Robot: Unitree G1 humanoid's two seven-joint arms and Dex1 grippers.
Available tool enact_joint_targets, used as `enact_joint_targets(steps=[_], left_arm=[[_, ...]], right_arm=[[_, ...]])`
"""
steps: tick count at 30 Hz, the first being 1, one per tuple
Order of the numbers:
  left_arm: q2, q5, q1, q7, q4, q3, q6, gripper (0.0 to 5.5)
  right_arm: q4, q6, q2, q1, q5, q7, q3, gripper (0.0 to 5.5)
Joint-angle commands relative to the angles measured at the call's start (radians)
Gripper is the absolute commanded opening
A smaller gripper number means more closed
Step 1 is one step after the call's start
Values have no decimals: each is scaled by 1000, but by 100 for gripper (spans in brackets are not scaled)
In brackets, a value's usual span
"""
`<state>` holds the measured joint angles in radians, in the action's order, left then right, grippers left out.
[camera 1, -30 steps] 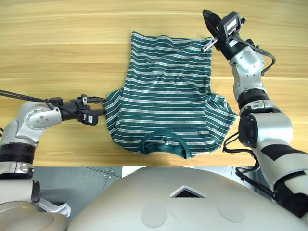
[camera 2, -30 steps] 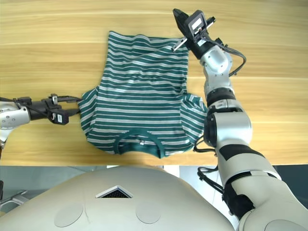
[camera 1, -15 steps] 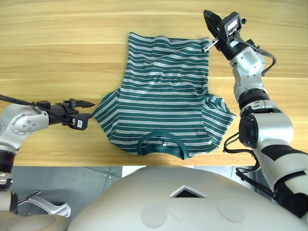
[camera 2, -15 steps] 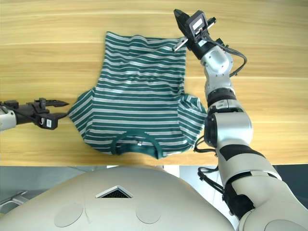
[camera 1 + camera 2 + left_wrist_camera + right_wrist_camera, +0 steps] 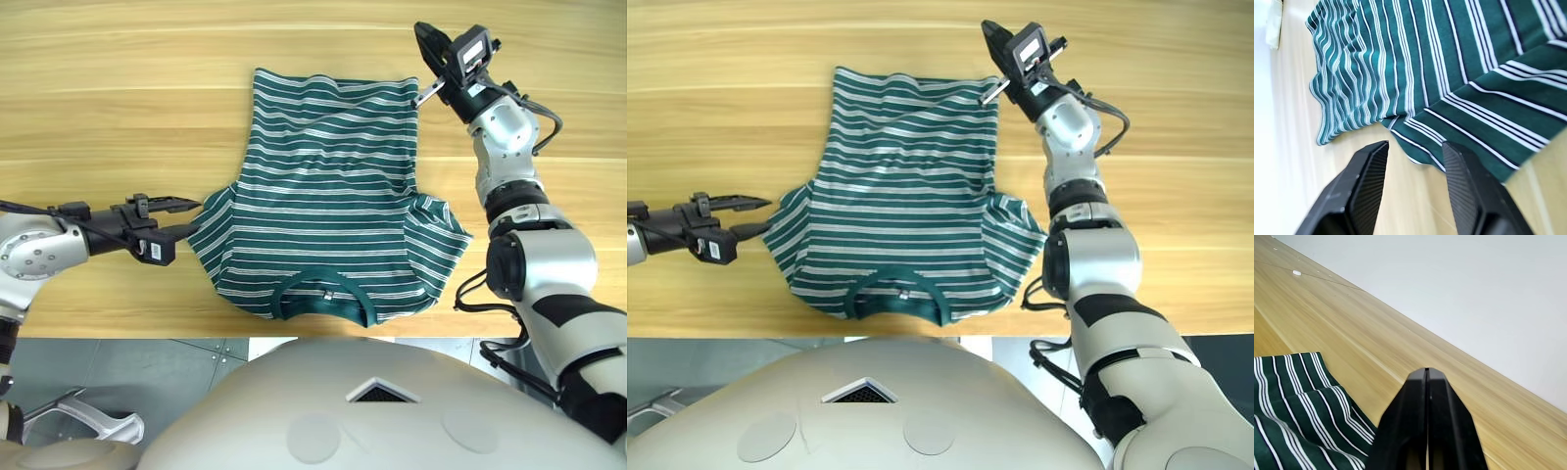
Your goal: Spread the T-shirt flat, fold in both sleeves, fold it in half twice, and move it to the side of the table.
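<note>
The T-shirt point(image 5: 328, 196) lies spread on the table point(image 5: 118, 98), green with white stripes. Its collar point(image 5: 323, 294) is at the near edge and its hem at the far side. Both sleeves stick out at the sides and the cloth is a little rumpled.

The left gripper point(image 5: 186, 217) is low over the wood just beside the left sleeve point(image 5: 211, 230), pointing at it from the side. Its fingers point(image 5: 1364, 181) are partly open with nothing between them. The sleeve's striped edge lies right in front of the fingertips, in line with the gap. In the left wrist view it reaches about level with the tips but is not pinched. Beyond the tips the body of the shirt runs on in ripples to the hem.

The right gripper point(image 5: 421, 31) is at the far right of the shirt, just past the right hem corner point(image 5: 411, 90). It is tilted up and pointing away from the robot. Its fingers point(image 5: 1415, 421) are pressed together, edge to edge, and no cloth shows between them. The hem corner lies flat on the wood beside and beneath the fingers, apart from the tips. Past the tips there is bare wood. The right sleeve point(image 5: 441, 230) lies well back from this gripper, next to the arm.
</note>
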<state>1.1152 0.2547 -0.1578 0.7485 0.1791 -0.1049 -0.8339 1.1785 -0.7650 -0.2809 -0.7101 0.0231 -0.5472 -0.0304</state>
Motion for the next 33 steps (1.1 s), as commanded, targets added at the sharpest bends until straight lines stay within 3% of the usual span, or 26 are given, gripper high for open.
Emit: enact_joint_targets(steps=[1,20,33], left_arm=[[18,77,-11,3,39,-26,0,205],[37,145,14,-9,89,-48,20,205],[-6,152,90,21,136,-136,9,191]], right_arm=[[2,9,-5,8,-6,-10,-6,0],[6,13,-17,10,-5,-9,-8,0],[5,11,-16,7,-4,-7,-6,0]])
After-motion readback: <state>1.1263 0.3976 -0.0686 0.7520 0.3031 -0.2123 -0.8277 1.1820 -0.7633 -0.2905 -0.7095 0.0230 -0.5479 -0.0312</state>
